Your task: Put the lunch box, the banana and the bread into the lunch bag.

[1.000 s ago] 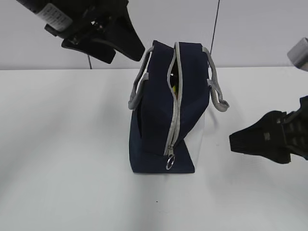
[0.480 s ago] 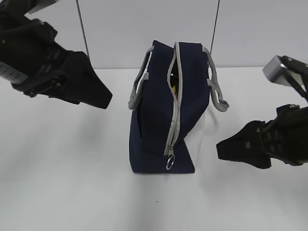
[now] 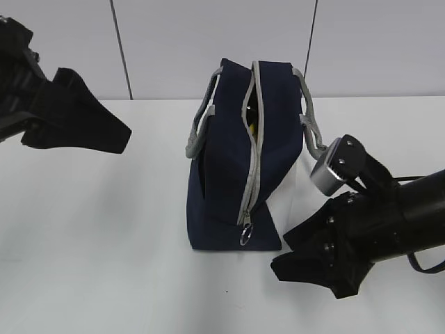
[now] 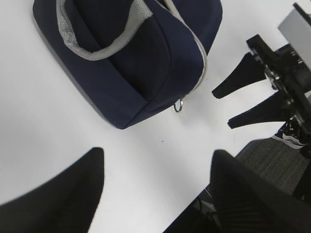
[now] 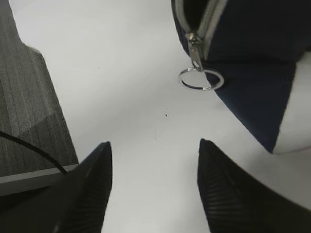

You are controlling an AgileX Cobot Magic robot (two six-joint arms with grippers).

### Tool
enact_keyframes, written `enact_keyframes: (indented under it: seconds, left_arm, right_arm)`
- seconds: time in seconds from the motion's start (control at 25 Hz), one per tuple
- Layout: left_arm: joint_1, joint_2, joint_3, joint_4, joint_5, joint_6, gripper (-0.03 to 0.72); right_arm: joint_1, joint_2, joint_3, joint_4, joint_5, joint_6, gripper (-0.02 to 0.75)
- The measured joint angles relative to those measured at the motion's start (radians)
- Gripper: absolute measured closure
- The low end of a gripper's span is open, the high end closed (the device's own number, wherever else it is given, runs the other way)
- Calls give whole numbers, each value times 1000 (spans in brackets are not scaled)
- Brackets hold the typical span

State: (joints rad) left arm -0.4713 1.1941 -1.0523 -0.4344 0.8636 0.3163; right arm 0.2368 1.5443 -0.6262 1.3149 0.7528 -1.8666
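Both arms have shifted over the last second: the left gripper (image 3: pixel 104 136) has swung away from above the lunch bag (image 3: pixel 229 167) out to the left edge of the exterior view, well apart from the bag; the right gripper (image 3: pixel 295 261) has come down and inward, and now hovers low over the bench (image 3: pixel 104 264) just beside the bag's front corner. In the right wrist view its fingers (image 5: pixel 223 194) stand spread and empty, aimed at the metal ring pull (image 5: pixel 200 80) hanging at the low end of the grey zipper (image 3: pixel 252 160); the left fingers (image 4: pixel 63 194) are likewise apart with nothing between them. The bag stands upright mid-bench, its zipper open; a sliver of yellow at the gap is probably the banana (image 3: pixel 251 128); lunch box and bread are not visible on the bench, so the packing looks finished; judging by the right arm's aim, closing the zipper may come next.
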Motion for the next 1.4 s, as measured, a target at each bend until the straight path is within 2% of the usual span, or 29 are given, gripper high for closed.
enact_keyframes:
  seconds: [0.16, 0.32, 0.88, 1.4]
  left_arm:
    - [0, 0, 4, 2, -1, 1, 222]
    - [0, 0, 4, 3, -1, 1, 223]
    - [0, 0, 4, 7, -1, 1, 244]
    - [0, 0, 4, 7, -1, 2, 254]
  right_arm:
    - [0, 111, -11, 131, 11, -212, 321]
    - [0, 195, -44, 208, 21, -303, 321]
    - [8, 293, -120, 256, 102, -344, 321]
    - [47, 298, -120, 372, 65, -393, 321]
